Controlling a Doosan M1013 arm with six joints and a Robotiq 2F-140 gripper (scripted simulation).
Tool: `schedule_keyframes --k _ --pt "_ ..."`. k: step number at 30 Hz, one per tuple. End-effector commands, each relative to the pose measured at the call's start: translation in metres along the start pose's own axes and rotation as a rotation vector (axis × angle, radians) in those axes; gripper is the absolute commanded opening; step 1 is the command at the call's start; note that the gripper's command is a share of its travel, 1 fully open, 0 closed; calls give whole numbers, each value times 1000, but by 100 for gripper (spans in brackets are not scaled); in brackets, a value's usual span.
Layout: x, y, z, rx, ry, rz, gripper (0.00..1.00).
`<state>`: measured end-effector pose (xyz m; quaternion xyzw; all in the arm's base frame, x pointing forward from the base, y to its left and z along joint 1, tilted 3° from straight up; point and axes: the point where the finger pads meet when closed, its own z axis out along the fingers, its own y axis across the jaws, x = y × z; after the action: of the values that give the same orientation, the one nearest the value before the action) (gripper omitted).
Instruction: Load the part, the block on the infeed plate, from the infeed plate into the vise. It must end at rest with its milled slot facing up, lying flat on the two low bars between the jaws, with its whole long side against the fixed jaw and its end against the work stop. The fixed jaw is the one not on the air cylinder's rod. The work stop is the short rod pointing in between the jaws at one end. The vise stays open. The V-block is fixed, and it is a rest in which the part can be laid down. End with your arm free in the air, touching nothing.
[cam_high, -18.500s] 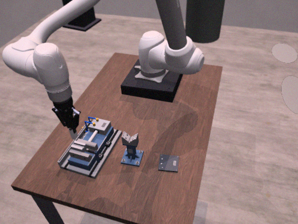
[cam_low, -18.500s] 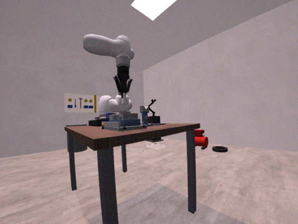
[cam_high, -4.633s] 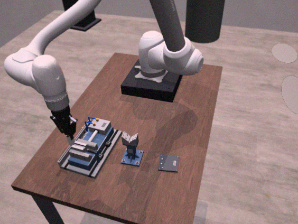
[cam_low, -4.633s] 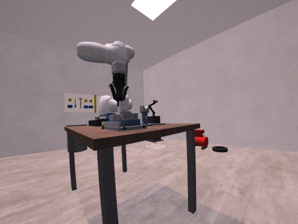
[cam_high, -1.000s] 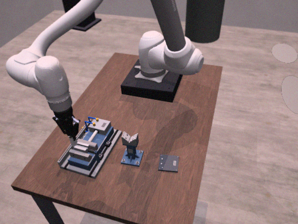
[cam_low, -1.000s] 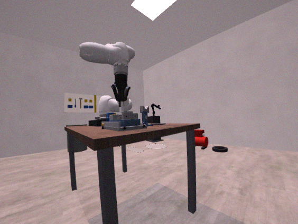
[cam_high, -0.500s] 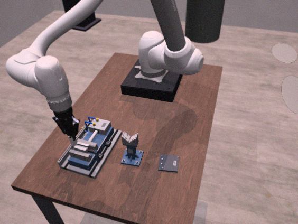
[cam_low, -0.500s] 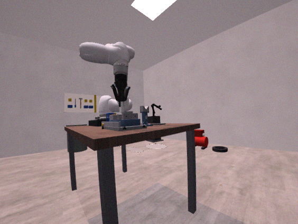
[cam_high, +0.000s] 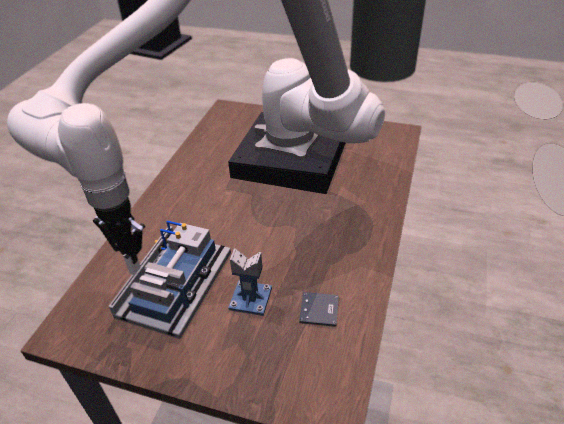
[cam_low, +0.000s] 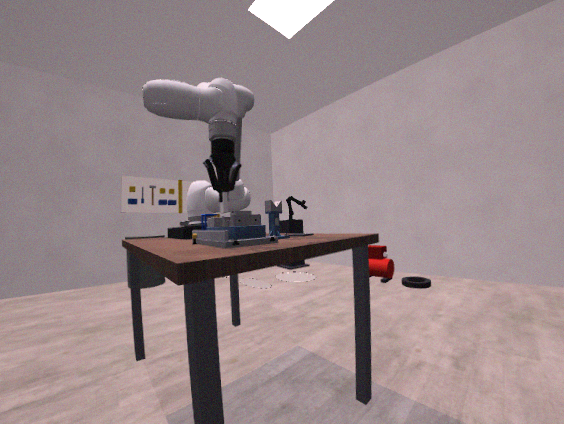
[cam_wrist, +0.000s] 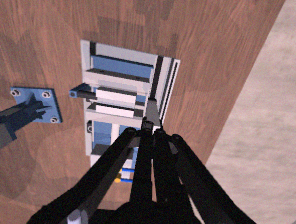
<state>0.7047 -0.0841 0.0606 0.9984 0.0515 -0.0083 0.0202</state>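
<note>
Top view, left to right: my end effector (cam_high: 131, 264) fully closed, nothing held, fingertips at left side of vise (cam_high: 167, 286). I see part (cam_high: 151, 280) lying between vise jaws. Then V-block (cam_high: 246, 264), then bare infeed plate (cam_high: 319, 308), all on counter (cam_high: 300, 210).

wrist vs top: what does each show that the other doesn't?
Wrist only: a straight-down look past the shut, empty gripper, its fingertips over the vise's side rail; the part lies between the jaws, next to the work stop.

Top only: the infeed plate with no block on it, the arm's base, the air cylinder and the whole table.

Both: the vise with the part in it, the V-block's base plate, and the gripper at the vise's outer edge.
</note>
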Motion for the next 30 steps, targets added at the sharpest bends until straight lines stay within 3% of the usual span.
schedule_keyframes --k 1,17,30 --pt "2 8 1 -3 1 -5 0" --pt "2 8 -4 -3 1 -5 0" --pt "2 8 -31 -3 1 -5 0"
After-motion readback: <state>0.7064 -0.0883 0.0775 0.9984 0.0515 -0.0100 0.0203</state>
